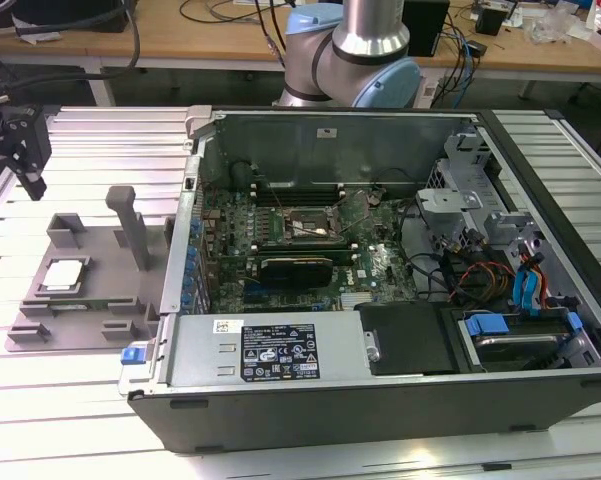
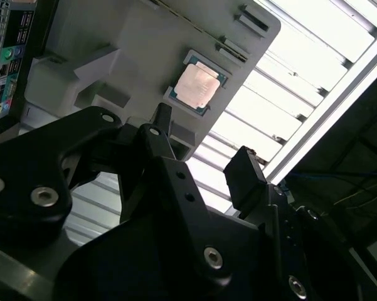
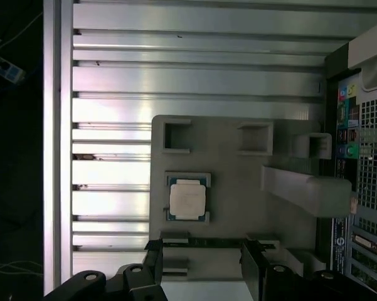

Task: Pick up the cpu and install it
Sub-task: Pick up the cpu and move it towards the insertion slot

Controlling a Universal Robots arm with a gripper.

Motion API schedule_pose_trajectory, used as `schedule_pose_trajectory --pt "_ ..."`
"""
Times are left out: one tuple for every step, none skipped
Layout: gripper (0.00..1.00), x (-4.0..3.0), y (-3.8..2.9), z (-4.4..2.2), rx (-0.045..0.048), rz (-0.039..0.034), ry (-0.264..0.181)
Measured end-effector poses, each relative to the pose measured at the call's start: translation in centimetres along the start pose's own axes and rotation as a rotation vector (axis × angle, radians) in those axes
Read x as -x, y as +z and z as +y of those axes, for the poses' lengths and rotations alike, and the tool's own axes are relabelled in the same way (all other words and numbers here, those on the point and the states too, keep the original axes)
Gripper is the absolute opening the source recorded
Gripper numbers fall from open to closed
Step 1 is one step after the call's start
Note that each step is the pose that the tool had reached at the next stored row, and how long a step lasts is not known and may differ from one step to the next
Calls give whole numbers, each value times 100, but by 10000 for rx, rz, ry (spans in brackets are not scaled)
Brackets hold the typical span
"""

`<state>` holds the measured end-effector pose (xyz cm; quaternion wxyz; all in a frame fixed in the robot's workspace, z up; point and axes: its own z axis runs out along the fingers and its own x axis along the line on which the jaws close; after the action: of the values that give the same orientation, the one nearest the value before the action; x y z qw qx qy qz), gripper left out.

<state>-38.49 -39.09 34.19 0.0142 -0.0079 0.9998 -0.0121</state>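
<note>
silver-grey cpu, grey tray, black gripper

Arm: smooth silver-grey tube with light blue caps on rounded grey joint housings. Gripper: matt black throughout, built of angular linked plates that end in blocky finger pads. Round silver screw heads are set into the black links in the second wrist view.

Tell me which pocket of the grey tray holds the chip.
The one on the side of the grey tray away from the computer case: the cpu lies flat in it, and a thin memory stick stands in the pair of holders next to it.
</note>
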Motion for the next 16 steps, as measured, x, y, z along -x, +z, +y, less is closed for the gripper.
schedule_pose_trajectory --pt "62 0 12 1 0 0 1" --pt "62 -1 21 1 0 0 0" --pt "62 -1 30 1 0 -1 0" --pt "62 -1 35 1 0 0 0" --pt "62 -1 40 1 0 0 0" --pt "62 -1 48 1 0 0 0" --pt "62 -2 60 2 -1 0 1" --pt "62 -2 66 2 0 0 0" --pt "62 -2 73 2 0 -1 0" --pt "62 -3 84 2 0 0 0" --pt "62 -3 95 2 1 -1 0" --pt "62 -3 99 3 0 0 0" --pt "62 -3 107 3 0 0 0" --pt "62 -4 121 3 0 -1 0" --pt "62 -4 129 3 -1 0 0" --pt "62 -4 135 4 0 0 0"
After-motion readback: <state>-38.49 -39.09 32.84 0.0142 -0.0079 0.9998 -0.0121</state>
